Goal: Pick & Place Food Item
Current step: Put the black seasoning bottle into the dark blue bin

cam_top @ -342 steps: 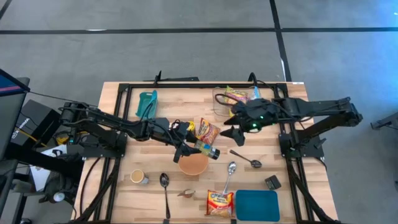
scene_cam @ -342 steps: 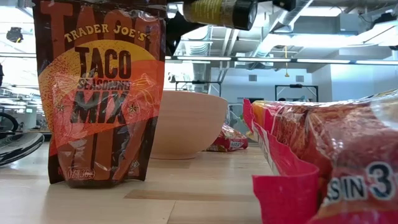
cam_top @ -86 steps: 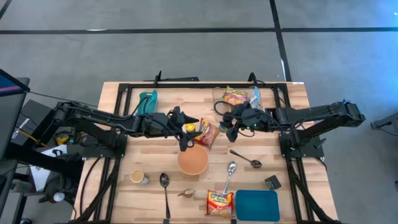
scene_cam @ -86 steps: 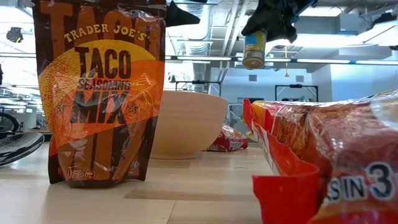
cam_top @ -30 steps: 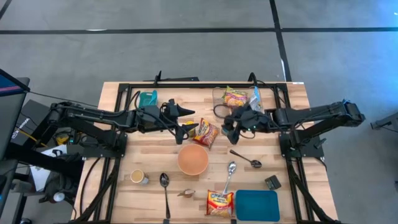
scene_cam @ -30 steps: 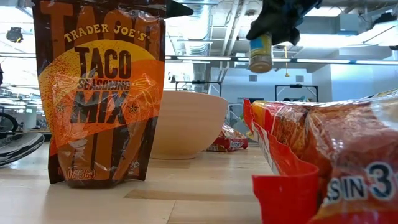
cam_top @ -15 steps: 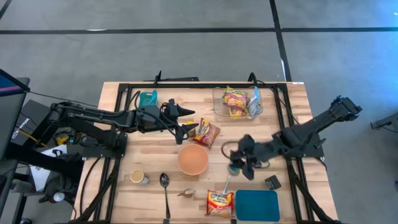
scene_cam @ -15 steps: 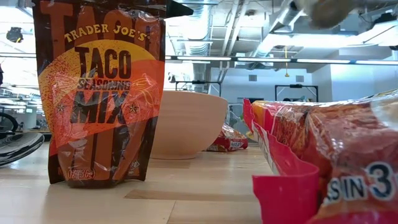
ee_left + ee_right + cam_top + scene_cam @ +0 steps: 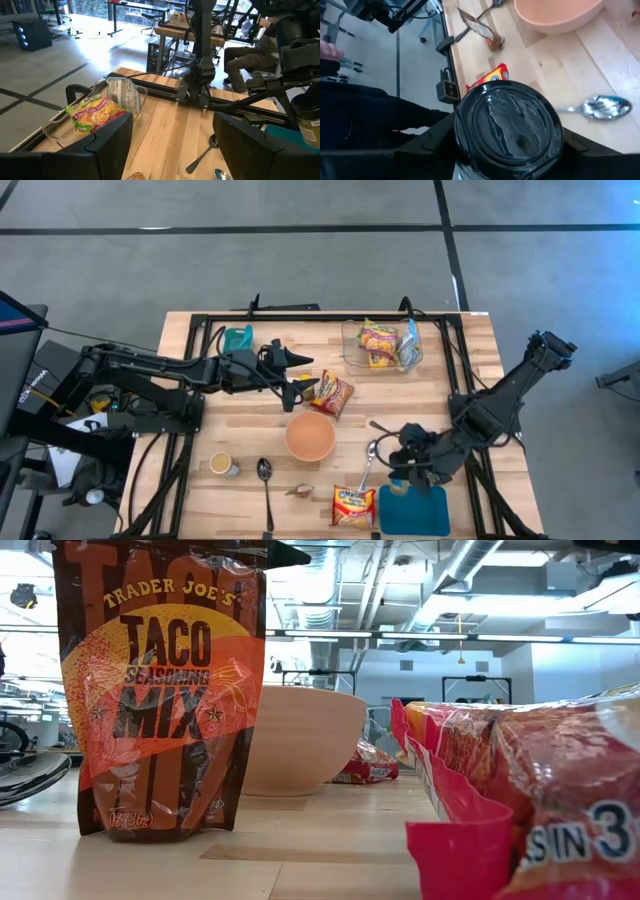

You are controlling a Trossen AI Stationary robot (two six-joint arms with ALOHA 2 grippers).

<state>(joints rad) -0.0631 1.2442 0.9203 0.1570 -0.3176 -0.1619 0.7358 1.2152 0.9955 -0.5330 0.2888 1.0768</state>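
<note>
A seasoning bottle (image 9: 507, 127) with a black lid and yellow label hangs in my right gripper (image 9: 402, 470), near the table's near right, over the far edge of a blue tray (image 9: 415, 512). The left wrist view shows the bottle (image 9: 306, 117) at the picture's right edge. My left gripper (image 9: 298, 375) waits open above the table's middle, beside a red and yellow packet. An orange taco seasoning packet (image 9: 160, 690) stands on the wood close in front of the low view. My right gripper pinches the bottle between its two fingers, one at either side just below the black lid (image 9: 470, 150). The fingers come slanting down from the right. The bottle is lifted clear of the table and the tray, lid toward the wrist.
A tan bowl (image 9: 310, 437) stands mid-table. Spoons (image 9: 371, 455) (image 9: 265, 480), a small cup (image 9: 222, 464) and a ramen packet (image 9: 353, 505) lie along the near side. A clear container (image 9: 380, 345) with packets stands at the far right, a teal object (image 9: 237, 337) at the far left.
My right gripper has swung with the bottle from beside the clear container at the far middle toward the near right edge, ending over the blue tray. Its wrist has rolled on the way. The bottle has stayed lifted clear.
</note>
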